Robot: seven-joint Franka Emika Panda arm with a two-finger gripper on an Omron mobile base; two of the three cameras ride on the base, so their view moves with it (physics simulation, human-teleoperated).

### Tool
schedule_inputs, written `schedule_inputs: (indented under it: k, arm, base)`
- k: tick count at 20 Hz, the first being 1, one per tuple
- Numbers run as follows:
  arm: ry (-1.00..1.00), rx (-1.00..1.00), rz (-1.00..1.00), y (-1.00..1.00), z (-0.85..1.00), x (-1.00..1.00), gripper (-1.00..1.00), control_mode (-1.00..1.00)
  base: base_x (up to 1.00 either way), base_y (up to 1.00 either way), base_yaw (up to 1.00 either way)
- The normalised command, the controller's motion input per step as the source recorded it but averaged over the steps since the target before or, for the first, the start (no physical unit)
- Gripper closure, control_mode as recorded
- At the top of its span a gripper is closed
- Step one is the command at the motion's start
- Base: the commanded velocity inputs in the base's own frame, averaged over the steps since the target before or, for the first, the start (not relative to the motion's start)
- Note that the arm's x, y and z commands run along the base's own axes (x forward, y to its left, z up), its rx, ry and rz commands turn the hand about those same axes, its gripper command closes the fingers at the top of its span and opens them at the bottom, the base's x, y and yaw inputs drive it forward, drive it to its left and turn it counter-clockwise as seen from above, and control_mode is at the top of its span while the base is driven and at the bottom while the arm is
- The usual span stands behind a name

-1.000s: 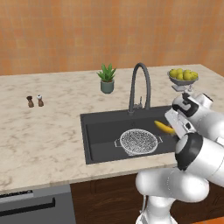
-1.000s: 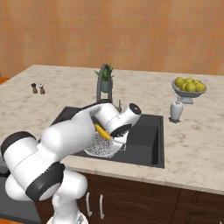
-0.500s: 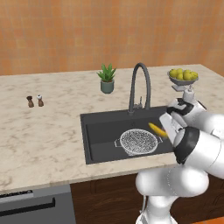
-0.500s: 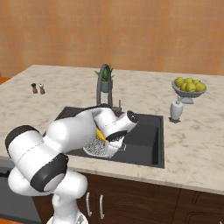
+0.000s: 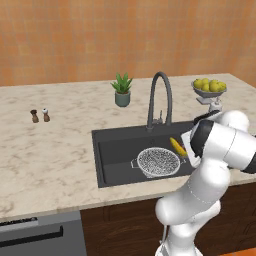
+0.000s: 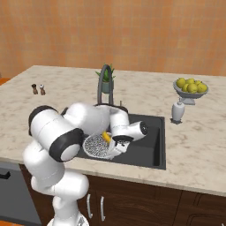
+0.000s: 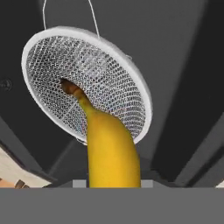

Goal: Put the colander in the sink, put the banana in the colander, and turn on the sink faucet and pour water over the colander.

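**Banana held over colander in sink**

Clamped on the small curved yellow banana (image 7: 111, 153), the two-finger gripper (image 6: 115, 142); fingertips themselves visible on either side of the fruit in the hand view. Banana (image 5: 177, 146) raised above the right rim of the round silver-grey mesh colander (image 5: 158, 161), dark tip pointing down toward the mesh bowl (image 7: 83, 83). Seen from the right base view, the fruit (image 6: 106, 137) just over the colander (image 6: 97, 146). Colander resting on the floor of the large matte black rectangular sink (image 5: 117, 155), near the middle. Tall dark grey gooseneck faucet (image 5: 160, 99) standing at the back edge of the basin. On the marble counter (image 5: 55, 150): a small potted green plant (image 5: 122, 90) and a footed bowl of yellow-green fruit (image 5: 210, 88).
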Motion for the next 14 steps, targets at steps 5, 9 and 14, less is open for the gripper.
schedule_inputs:
  k: [5,9,14]
  arm:
    - [0.01,0.06,0.00,0.00,-0.16,0.56,1.00,-1.00]
    - [0.07,0.00,0.00,0.11,-0.42,0.48,1.00,-1.00]
    - [0.05,0.00,0.00,0.11,-0.56,0.32,1.00,-1.00]
  base:
    - [0.00,0.00,0.00]
    - [0.00,0.00,0.00]
    - [0.00,0.00,0.00]
